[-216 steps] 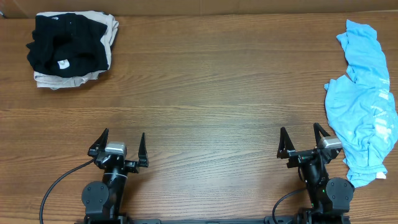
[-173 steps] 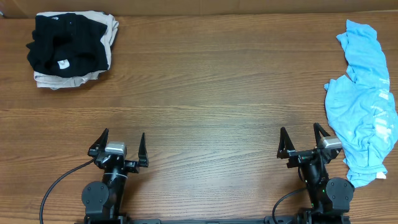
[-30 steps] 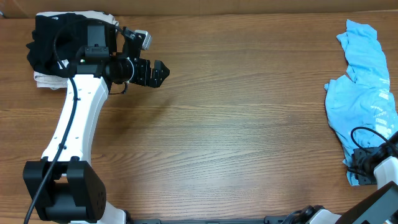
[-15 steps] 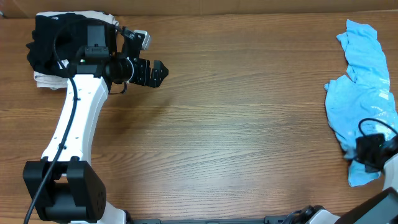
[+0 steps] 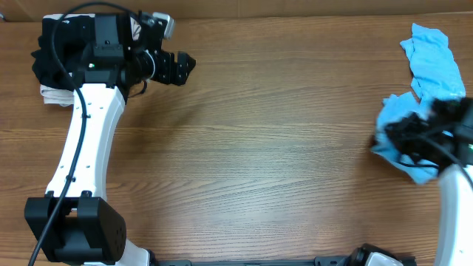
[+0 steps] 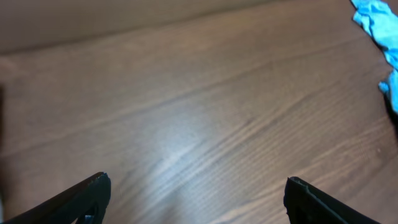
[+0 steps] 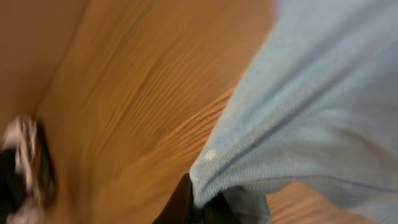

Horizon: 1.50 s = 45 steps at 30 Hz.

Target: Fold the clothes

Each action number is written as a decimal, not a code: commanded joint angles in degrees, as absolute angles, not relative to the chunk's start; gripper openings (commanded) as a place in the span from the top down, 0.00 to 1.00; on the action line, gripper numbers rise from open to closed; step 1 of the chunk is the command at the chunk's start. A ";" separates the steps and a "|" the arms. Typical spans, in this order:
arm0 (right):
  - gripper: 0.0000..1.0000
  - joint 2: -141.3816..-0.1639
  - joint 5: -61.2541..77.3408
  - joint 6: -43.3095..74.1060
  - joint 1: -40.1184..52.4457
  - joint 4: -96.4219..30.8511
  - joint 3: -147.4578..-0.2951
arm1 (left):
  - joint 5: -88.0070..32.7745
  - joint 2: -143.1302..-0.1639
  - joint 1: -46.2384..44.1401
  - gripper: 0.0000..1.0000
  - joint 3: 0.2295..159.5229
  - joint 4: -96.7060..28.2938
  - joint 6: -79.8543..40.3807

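Note:
The clothes, a light sky-blue T-shirt (image 5: 434,52), lie bunched along the table's right edge. My right gripper (image 5: 399,137) is shut on a fold of it and holds the lower part raised off the wood. In the right wrist view the blue knit (image 7: 311,106) drapes over the shut gripper (image 7: 205,208), and the fingertips are buried in the cloth. My left gripper (image 5: 186,66) hangs open at the far left, beside the dark pile, far from the shirt. The left wrist view has the open gripper (image 6: 199,190) over bare wood and a blue shirt corner (image 6: 380,22) in the distance.
A pile with a black garment (image 5: 55,59) on a beige folded one (image 5: 55,96) sits at the back left, partly under my left arm. It appears blurred in the right wrist view (image 7: 18,168). A cardboard wall (image 5: 295,7) lines the back edge.
My right gripper closed on the shirt's near end, then lifted and dragged it left and toward the back, bunching it. My left gripper moved a long way toward the back edge.

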<state>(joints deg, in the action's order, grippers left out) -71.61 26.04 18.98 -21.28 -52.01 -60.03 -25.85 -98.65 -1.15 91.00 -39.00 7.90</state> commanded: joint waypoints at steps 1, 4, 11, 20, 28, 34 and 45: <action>0.95 -70.78 28.14 19.57 -9.58 -51.44 -61.58 | -21.78 -99.09 -1.15 0.08 93.58 -38.94 8.12; 0.93 -72.18 28.08 21.78 2.33 -49.45 -61.58 | -17.82 -99.09 -1.10 0.07 93.60 -39.16 8.12; 0.83 -78.39 23.31 28.01 29.74 -45.10 -61.58 | -9.85 -99.09 -1.10 0.06 93.58 -40.34 8.14; 0.75 -81.36 19.40 34.04 42.68 -54.92 -61.58 | -6.92 -99.09 -1.10 0.03 93.58 -40.53 8.14; 0.25 -78.08 4.56 39.05 35.86 -58.70 -62.92 | -13.69 -99.11 -1.48 0.04 93.45 -42.92 7.07; 0.16 -77.38 -0.43 36.91 19.44 -60.34 -63.51 | -20.99 -100.09 -3.84 0.11 91.11 -46.87 7.07; 0.12 -77.41 0.03 29.65 0.45 -60.10 -63.48 | -24.51 -107.98 -15.73 0.13 85.27 -57.45 9.65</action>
<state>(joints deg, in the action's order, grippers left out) -78.74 0.56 32.49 1.78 -60.23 -61.91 -22.26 -104.90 -12.47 86.76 -56.45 7.60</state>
